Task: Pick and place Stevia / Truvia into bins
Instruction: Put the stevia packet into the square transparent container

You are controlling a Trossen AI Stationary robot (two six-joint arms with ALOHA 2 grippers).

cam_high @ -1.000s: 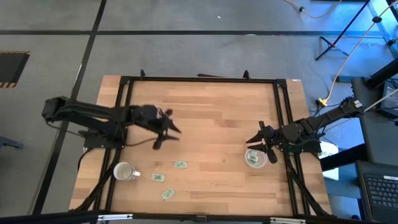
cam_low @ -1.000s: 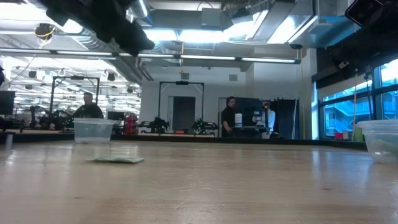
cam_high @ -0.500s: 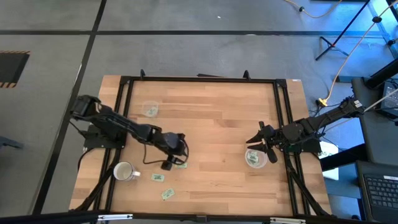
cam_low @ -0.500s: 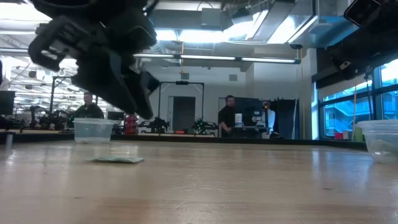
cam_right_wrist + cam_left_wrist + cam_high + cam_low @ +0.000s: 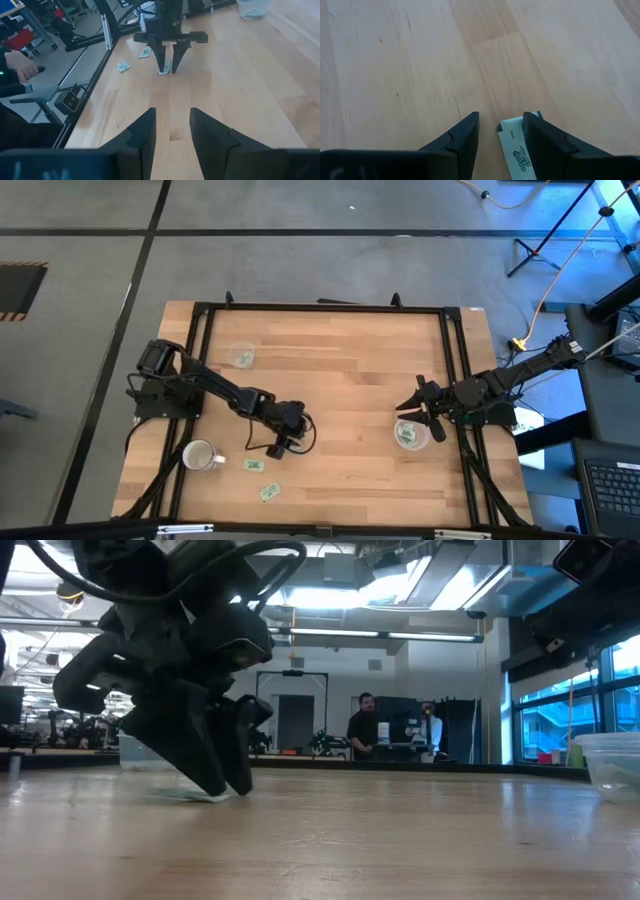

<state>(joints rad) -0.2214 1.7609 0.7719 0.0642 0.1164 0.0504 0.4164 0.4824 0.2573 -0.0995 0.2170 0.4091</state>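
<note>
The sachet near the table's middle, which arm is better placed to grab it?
Left. The left pincer is down at the table, open, straddling that sachet. The right pincer waits far off by its bin.

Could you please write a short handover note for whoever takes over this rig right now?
Left gripper: open, tips down at the table, straddling one sachet near the table's middle-left.
Right gripper: open, waiting beside the right bin.
Done: the right bin holds some sachets; the left bin at the far left seems to hold at least one.
Left: the straddled sachet, not yet gripped, plus two loose sachets near the white mug.
</note>
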